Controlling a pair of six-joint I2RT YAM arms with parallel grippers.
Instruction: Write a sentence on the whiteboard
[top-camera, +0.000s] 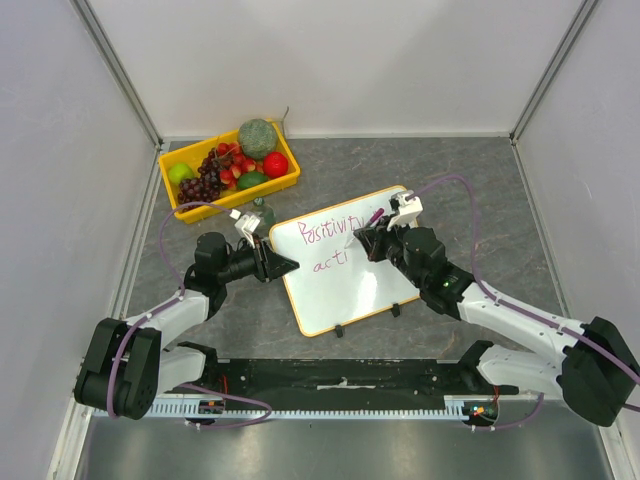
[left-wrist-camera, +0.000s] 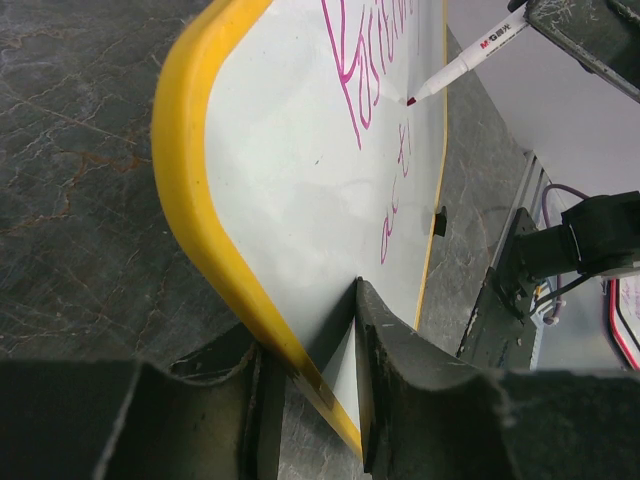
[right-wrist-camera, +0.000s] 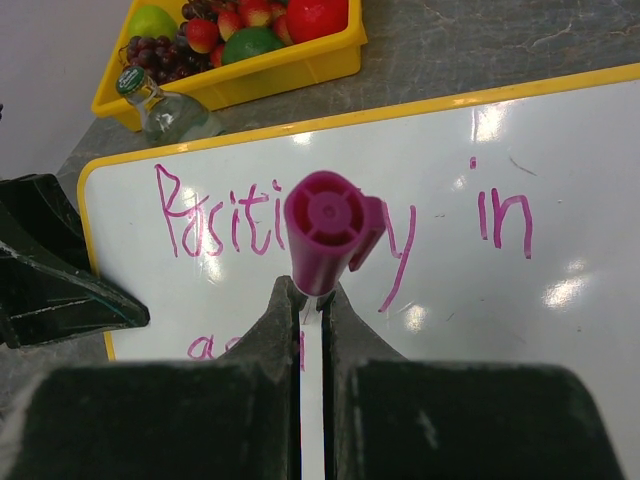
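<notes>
The whiteboard (top-camera: 360, 285) lies on the table, white with a yellow frame. The sentence (top-camera: 335, 232) in pink reads "Positivity in" with "acti" started below it (top-camera: 330, 262). My left gripper (top-camera: 285, 266) is shut on the whiteboard's left edge (left-wrist-camera: 200, 250). My right gripper (top-camera: 365, 240) is shut on a white marker with a pink cap (right-wrist-camera: 325, 230). The marker tip (left-wrist-camera: 411, 100) stands at the board near the second line. In the right wrist view the writing (right-wrist-camera: 215, 225) shows partly hidden behind the marker.
A yellow tray of fruit (top-camera: 228, 166) stands at the back left. A small bottle (top-camera: 262, 214) stands between the tray and the board, also in the right wrist view (right-wrist-camera: 165, 110). White walls close the back and sides.
</notes>
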